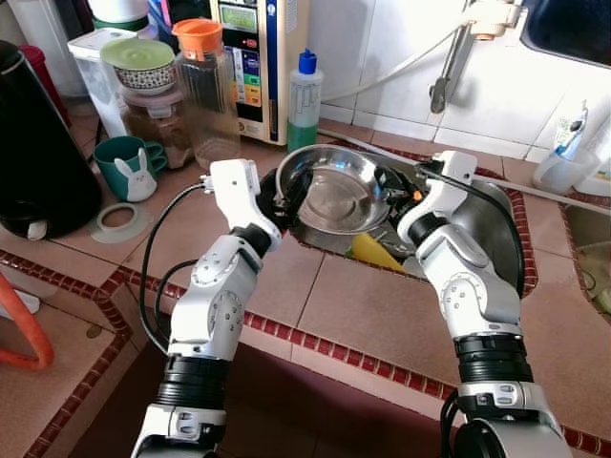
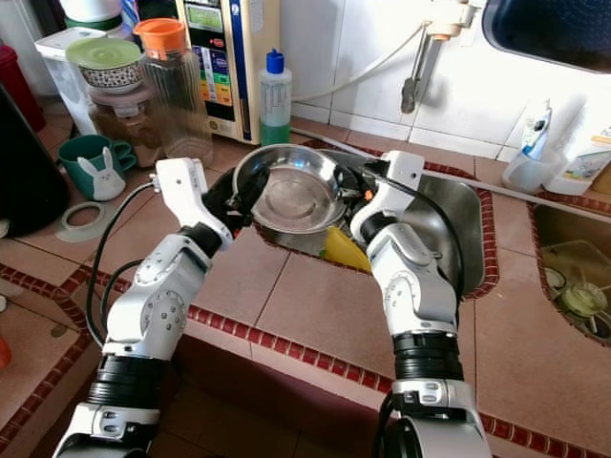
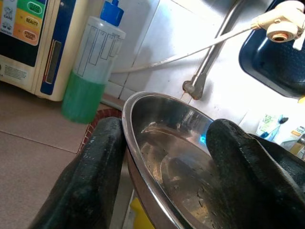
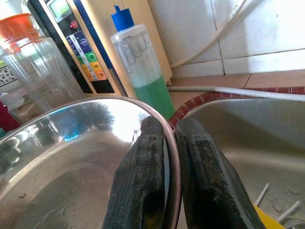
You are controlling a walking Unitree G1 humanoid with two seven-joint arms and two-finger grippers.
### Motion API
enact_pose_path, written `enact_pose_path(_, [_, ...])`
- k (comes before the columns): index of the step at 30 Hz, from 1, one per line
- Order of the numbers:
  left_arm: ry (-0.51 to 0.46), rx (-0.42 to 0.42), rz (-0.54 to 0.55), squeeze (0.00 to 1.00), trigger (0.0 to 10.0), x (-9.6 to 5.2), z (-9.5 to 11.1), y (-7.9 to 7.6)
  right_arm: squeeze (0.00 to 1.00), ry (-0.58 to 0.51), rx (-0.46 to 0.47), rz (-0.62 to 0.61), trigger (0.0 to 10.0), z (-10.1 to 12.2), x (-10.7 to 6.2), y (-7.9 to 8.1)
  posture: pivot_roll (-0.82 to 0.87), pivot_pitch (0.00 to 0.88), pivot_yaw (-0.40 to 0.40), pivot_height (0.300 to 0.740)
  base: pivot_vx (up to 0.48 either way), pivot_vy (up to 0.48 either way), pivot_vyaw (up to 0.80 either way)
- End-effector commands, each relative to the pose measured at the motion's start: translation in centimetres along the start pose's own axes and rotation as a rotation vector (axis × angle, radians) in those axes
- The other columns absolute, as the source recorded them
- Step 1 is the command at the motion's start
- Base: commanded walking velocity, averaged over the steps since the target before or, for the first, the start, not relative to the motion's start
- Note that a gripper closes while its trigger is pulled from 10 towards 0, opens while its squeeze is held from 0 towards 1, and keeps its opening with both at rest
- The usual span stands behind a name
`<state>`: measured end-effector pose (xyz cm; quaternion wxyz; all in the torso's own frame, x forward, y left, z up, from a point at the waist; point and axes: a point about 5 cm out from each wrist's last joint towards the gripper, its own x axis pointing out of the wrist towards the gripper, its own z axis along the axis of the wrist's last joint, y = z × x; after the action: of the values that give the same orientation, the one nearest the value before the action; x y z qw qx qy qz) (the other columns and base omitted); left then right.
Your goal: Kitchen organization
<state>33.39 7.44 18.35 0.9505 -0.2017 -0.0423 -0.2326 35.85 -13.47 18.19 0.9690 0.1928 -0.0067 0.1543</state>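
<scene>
Bowl (image 1: 336, 189): steel, held tilted above sink (image 1: 496, 224), wet inside.
L gripper (image 1: 284, 196): fingers straddled bowl's left rim, loosely.
R gripper (image 1: 412, 186): pinched tight on right rim.
Progress: bowl lifted, not yet put away; counter clutter remained.

My two silver metal arms show ribbed black bands near the base and white blocky wrist housings. A thin black cable loops beside my left arm. My left gripper (image 3: 162, 181) and right gripper (image 4: 172, 176) each carry two long, matte black, scuffed fingers.
</scene>
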Motion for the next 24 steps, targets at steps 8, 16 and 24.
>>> enact_pose_path(8, [-0.004,0.030,-0.011,1.00,10.0,0.0,0.1,-0.3,0.00,-0.006,0.020,0.000,0.0,0.4,0.3,0.0,0.16,0.000,-0.015,0.740,0.000,0.000,0.00])
enact_pose_path(16, [0.019,0.069,0.028,0.00,10.0,-0.5,-0.3,0.4,0.00,-0.081,0.023,-0.054,0.0,1.6,1.0,-0.4,0.16,0.000,-0.016,0.740,0.000,0.000,0.00])
enact_pose_path(24, [0.023,0.093,0.044,0.00,10.0,-0.7,-0.4,0.7,0.00,-0.141,-0.003,-0.138,0.0,2.5,1.3,-1.4,0.17,0.000,-0.018,0.740,0.000,0.000,0.00])
